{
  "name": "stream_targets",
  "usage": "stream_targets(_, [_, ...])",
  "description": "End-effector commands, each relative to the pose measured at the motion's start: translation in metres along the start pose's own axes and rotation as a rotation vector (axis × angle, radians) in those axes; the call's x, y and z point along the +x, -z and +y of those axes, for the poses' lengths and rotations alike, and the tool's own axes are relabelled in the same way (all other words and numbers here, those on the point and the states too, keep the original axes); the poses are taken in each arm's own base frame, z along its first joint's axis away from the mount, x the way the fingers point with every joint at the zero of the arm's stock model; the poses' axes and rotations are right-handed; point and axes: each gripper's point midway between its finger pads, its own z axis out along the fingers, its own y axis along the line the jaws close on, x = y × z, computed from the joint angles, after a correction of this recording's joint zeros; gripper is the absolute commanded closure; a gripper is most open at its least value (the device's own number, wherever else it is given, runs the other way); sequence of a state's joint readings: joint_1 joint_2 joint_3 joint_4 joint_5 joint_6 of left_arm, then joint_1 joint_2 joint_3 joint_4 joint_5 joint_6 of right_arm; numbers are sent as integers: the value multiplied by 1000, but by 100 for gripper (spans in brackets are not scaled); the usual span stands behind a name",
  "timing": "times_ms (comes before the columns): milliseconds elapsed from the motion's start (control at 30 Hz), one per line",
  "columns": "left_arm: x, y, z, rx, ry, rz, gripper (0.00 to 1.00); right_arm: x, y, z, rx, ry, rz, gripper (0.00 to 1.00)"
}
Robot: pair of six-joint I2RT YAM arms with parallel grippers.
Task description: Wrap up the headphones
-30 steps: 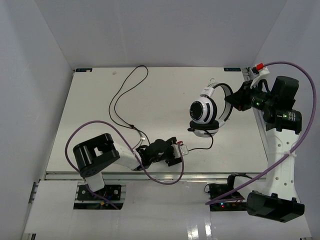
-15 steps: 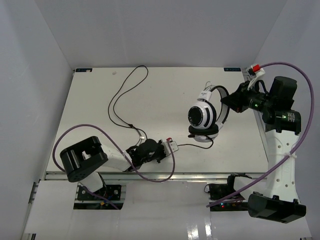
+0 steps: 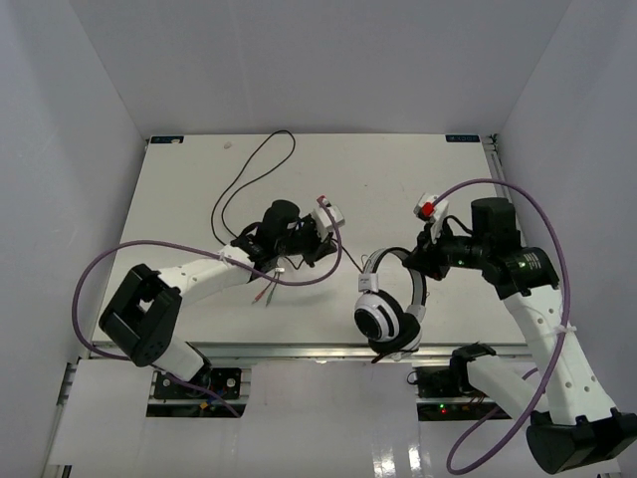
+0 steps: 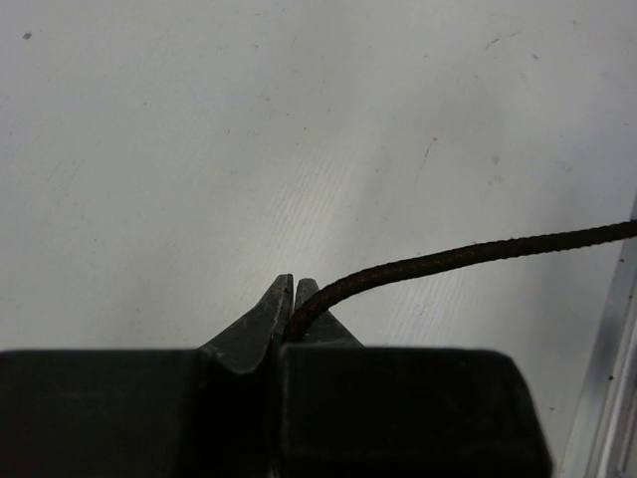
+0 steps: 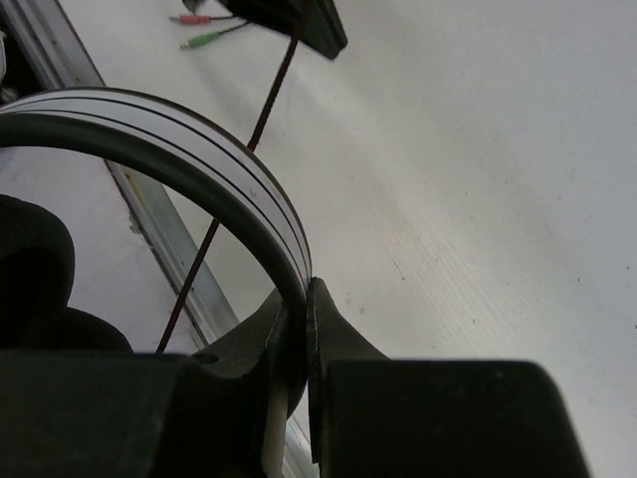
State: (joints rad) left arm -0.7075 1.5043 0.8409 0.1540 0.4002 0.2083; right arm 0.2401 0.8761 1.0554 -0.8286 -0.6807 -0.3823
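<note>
While R jaws pinch the band (image 5: 214, 159) of white-blk headphones (image 3: 379, 317), L jaws pinch their thin blk cable (image 4: 448, 261).

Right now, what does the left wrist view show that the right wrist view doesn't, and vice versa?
Only the left wrist: the left gripper pinched shut on the thin black cable. Only the right wrist: the right gripper clamped on the headphones' striped headband, plus green and red plugs on the table. Both: that cable and the white table.
</note>
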Motion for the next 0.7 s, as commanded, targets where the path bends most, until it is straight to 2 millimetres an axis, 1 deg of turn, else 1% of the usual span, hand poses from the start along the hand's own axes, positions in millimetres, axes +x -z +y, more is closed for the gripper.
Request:
stream_targets(0, [-32,19,-6,113,87,45,100,26,-8,-22,145,89,107,92])
stream_targets(33, [-43,21,-6,119,96,42,100,27,-8,-28,180,101,117,92])
stream_targets(67, [-57,24,-9,145,113,39,100,33,-10,-39,238,102,141,92])
stream_targets(100, [-61,24,-11,167,130,50,100,39,-12,-47,281,94,158,92])
stream_targets(167, [-72,27,-19,215,173,64,100,39,-11,-66,380,85,167,92])
stream_targets(200, [-77,30,-23,232,202,80,100,35,-8,-79,447,89,164,92])
stream_targets(267, [-79,32,-28,255,256,106,100,32,-6,-91,515,74,163,92])
stream_targets(333, [-84,36,-37,303,310,125,100,29,1,-110,620,63,170,92])
stream_targets(433, [-94,40,-49,370,398,148,100,22,3,-125,699,49,160,92])
stream_targets(467, [-100,42,-56,417,428,148,100,19,7,-133,746,45,159,92])
stream_targets(500, [-108,44,-58,435,458,141,100,15,6,-137,768,38,145,92])
stream_targets(533, [-111,42,-63,475,484,146,100,11,10,-143,803,32,138,92])
stream_targets(600, [-124,39,-66,515,524,139,100,4,11,-150,842,19,122,92])
stream_targets(667, [-128,33,-74,573,588,156,100,-2,8,-161,878,-3,117,92])
